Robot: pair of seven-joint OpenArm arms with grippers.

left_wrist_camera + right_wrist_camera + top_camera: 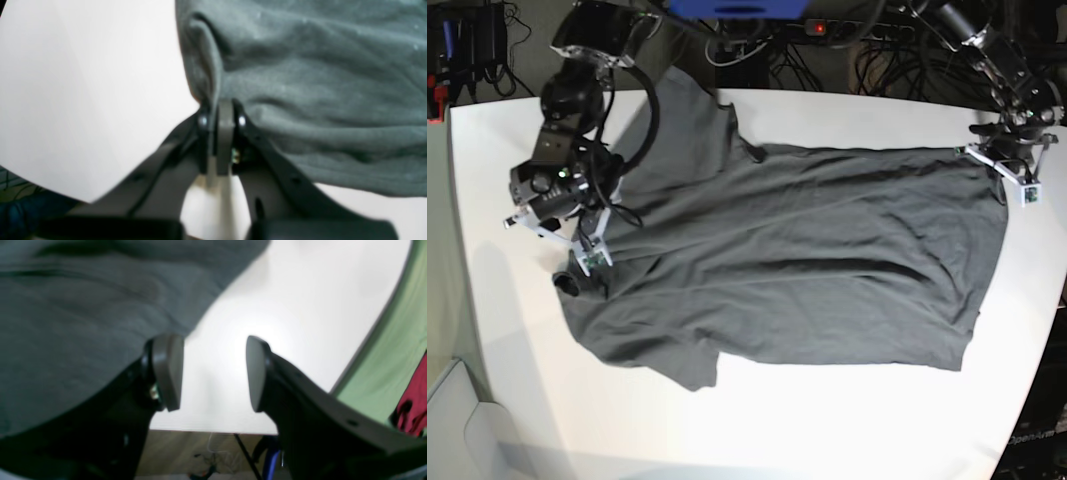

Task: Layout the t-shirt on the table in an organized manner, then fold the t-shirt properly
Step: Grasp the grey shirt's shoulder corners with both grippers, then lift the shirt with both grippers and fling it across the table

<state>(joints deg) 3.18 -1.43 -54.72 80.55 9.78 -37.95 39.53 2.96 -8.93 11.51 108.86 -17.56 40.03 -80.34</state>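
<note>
The dark grey t-shirt (807,260) lies spread across the white table (847,420), wrinkled, with one sleeve toward the back left. My left gripper (218,111) is shut on a fold of the t-shirt (317,83) at its edge; in the base view that gripper (1000,162) is at the shirt's far right corner. My right gripper (213,373) stands open just off the t-shirt (66,323) edge, with bare table (283,300) showing between its pads. From the base, that gripper (577,268) hangs over the shirt's left edge.
Black cables and equipment (757,40) crowd the table's back edge. Past the table edge in the right wrist view are a green cloth (397,366), a red item (412,410) and the floor with cables (206,456).
</note>
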